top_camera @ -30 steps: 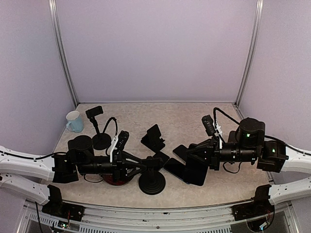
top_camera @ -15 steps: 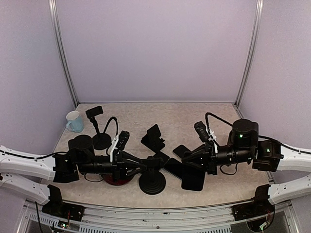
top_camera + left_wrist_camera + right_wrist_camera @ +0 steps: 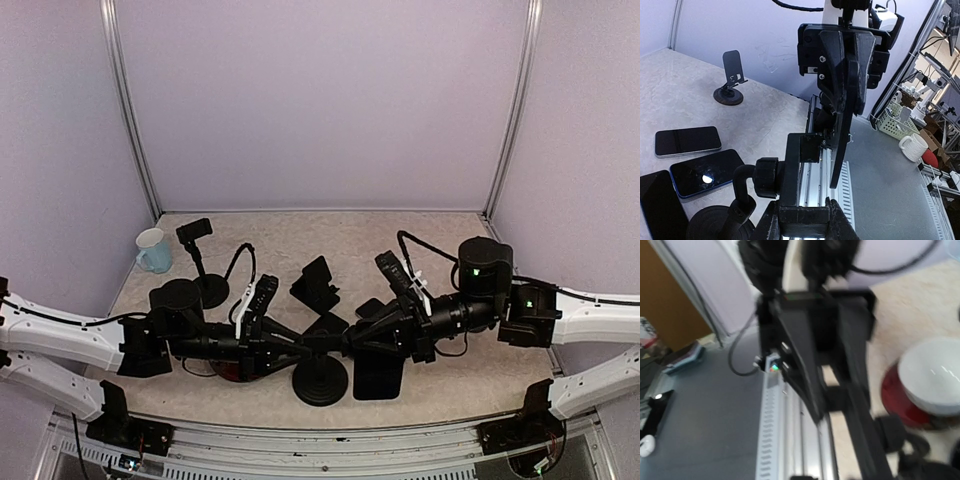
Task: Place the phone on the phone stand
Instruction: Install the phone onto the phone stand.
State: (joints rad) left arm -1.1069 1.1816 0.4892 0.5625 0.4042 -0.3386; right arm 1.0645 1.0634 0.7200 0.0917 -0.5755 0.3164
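Observation:
My left gripper (image 3: 300,343) is shut on the lower edge of a black phone stand (image 3: 322,372) with a round base, holding its plate upright. In the left wrist view my fingers (image 3: 771,220) clamp the stand's plate (image 3: 792,165). My right gripper (image 3: 397,333) is shut on a black phone (image 3: 378,368), which hangs down just right of the stand. The left wrist view shows this phone (image 3: 842,135) edge-on, close beside the plate with a narrow gap. The right wrist view is blurred; the phone (image 3: 802,370) and the stand (image 3: 860,405) show as dark slabs.
Spare phones (image 3: 687,141) (image 3: 705,172) lie on the table behind the stand. A folding stand (image 3: 316,283), a tall stand (image 3: 200,265) and a pale blue mug (image 3: 153,250) stand further back. A white bowl on a red plate (image 3: 930,375) sits under my left arm.
My right arm has moved left, carrying the phone closer to the stand. My left arm shifted the stand slightly right.

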